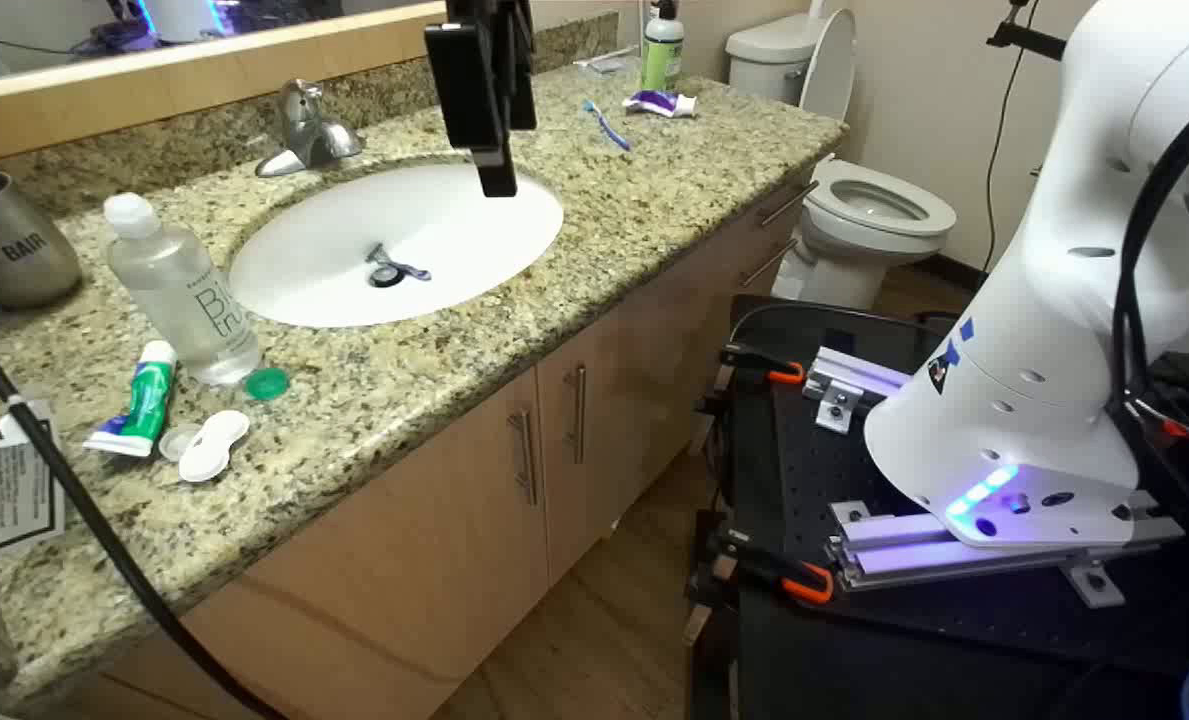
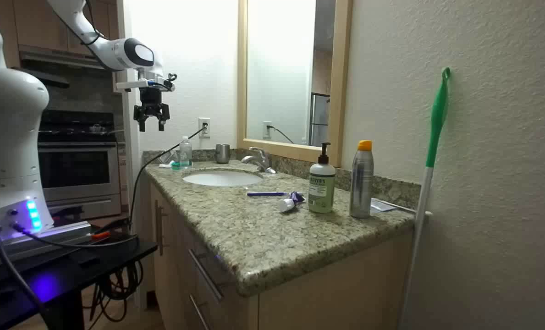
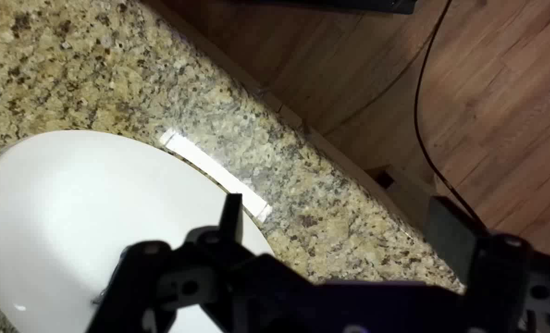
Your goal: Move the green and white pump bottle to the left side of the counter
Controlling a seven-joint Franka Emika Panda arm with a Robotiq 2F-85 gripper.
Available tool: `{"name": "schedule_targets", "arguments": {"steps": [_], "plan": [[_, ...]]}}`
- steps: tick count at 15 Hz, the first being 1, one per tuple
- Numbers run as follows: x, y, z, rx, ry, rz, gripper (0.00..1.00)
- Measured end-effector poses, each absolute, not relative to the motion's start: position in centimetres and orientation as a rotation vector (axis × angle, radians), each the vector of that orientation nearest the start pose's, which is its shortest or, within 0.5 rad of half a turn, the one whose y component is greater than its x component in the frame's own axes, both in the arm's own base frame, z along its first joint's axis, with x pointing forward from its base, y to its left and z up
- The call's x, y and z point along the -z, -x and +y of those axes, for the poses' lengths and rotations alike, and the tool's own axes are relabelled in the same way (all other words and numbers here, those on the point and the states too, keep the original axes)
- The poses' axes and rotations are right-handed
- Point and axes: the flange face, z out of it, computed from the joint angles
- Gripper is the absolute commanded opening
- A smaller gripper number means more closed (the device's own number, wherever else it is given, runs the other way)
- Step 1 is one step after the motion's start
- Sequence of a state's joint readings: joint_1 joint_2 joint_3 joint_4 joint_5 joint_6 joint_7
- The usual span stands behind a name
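Observation:
The green and white pump bottle (image 2: 322,183) stands upright on the speckled granite counter (image 2: 235,229). Its pump head looks dark, and its body has a white upper part. In an exterior view it stands at the counter's far end near the toilet (image 1: 662,55), its top cut off. It is out of the wrist view. My gripper (image 2: 151,126) is open and empty, high above the counter at the sink end, well away from the bottle. In the wrist view the fingers (image 3: 337,208) are wide apart over the sink rim and the counter's front strip (image 3: 237,129).
A silver can with orange cap (image 2: 363,183) stands beside the pump bottle. Purple toothpaste (image 1: 660,103) and a toothbrush (image 1: 607,125) lie near it. A white sink (image 1: 304,270) and faucet (image 1: 309,130) are mid-counter. A clear bottle (image 1: 184,295), green tube (image 1: 149,390) and metal cup (image 1: 14,245) stand beyond.

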State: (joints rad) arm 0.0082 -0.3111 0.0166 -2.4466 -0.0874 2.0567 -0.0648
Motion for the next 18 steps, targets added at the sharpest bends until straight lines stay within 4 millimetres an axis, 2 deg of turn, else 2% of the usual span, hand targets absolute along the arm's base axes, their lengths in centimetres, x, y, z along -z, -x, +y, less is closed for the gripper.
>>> {"name": "schedule_targets", "arguments": {"steps": [3, 4, 6, 8, 11, 13, 15, 18], "plan": [[-41.1, -43.2, 0.6, -0.102, 3.225, -0.226, 1.00], [-41.4, -43.9, 0.7, -0.007, 3.251, -0.229, 1.00], [-42.2, -46.3, 0.3, 0.213, 3.266, -0.162, 1.00], [-44.1, -49.7, -2.2, 0.379, 3.247, -0.024, 1.00], [-47.4, -53.4, -8.9, 0.523, 3.215, 0.234, 1.00], [-49.5, -54.5, -14.3, 0.591, 3.185, 0.419, 1.00], [-51.1, -54.6, -20.1, 0.641, 3.150, 0.608, 1.00], [-52.4, -53.2, -29.0, 0.623, 3.083, 0.899, 1.00]]}}
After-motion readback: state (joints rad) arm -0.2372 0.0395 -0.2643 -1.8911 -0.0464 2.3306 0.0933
